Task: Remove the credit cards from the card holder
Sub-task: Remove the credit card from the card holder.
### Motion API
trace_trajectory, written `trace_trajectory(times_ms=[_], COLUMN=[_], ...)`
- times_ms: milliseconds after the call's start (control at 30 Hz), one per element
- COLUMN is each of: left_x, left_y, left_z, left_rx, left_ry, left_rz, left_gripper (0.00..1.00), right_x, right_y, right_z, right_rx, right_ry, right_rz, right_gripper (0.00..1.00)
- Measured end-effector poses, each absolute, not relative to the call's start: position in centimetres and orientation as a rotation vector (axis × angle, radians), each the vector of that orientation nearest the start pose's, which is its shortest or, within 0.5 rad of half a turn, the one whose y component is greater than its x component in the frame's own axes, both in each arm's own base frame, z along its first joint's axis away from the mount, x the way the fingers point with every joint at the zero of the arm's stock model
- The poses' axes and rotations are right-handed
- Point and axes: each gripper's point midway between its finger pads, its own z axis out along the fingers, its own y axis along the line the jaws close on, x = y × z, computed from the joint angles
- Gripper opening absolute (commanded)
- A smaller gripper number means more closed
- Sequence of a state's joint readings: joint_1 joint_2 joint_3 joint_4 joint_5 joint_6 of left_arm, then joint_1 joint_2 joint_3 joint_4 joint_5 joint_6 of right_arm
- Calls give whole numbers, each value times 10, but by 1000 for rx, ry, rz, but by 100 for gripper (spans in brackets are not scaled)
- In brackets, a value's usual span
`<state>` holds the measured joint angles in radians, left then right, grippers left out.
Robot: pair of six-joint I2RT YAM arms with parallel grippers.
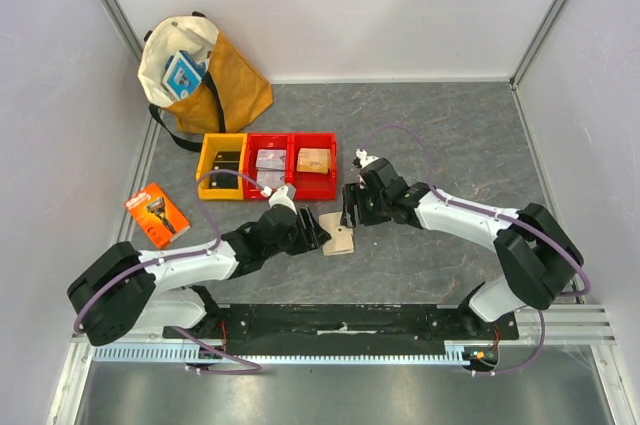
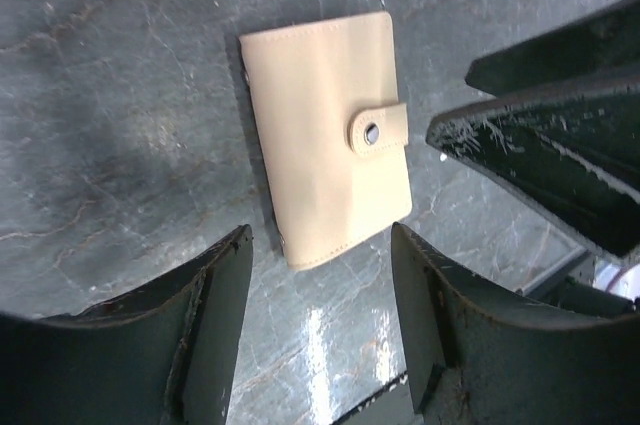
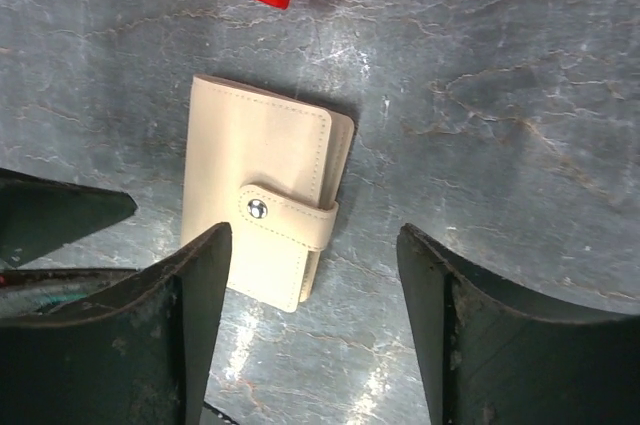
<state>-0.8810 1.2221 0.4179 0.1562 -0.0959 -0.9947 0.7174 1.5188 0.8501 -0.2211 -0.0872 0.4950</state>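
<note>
two sets of jaws, left & right, both apart, empty. card holder [image 2: 328, 135] lies shut, snap [image 2: 371, 132] fastened, flat on counter [image 2: 130, 65] betw. them. no cards visible. risk as i see it: jaws clash at such close quarters, or push holder away.

No text can be read on the card holder [image 2: 330, 135] or the orange package [image 1: 157, 214]

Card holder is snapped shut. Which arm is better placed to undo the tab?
Probably right: the right hand, open, has a fingertip beside the card holder's snap tab; the left hand sits at its plain end.
</note>
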Motion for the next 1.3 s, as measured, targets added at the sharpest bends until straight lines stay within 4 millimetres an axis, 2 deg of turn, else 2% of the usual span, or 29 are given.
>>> trace_trajectory(times_ms=[133, 333, 533, 767, 1000, 1300], left_x=[208, 215, 216, 216, 213, 207], left_y=[-265, -267, -270, -276, -280, -287], left_z=[54, 41, 30, 25, 25, 26], left_rx=[-221, -237, -254, -275, -292, -281], left_ry=[2364, 2395, 2419, 2432, 2433, 2436], left_rz=[-830, -778, -766, -800, -822, -840], left_gripper=[59, 56, 51, 31, 3, 2], right_x=[249, 247, 245, 239, 239, 249], right_y=[265, 276, 284, 285, 284, 285], right_z=[62, 71, 58, 35, 33, 42], right_rx=[-355, -401, -416, -436, -429, -401], right_ry=[2541, 2517, 2547, 2594, 2587, 2542], right_rz=[532, 461, 406, 320, 279, 226], right_gripper=[71, 65, 63, 61, 59, 57])
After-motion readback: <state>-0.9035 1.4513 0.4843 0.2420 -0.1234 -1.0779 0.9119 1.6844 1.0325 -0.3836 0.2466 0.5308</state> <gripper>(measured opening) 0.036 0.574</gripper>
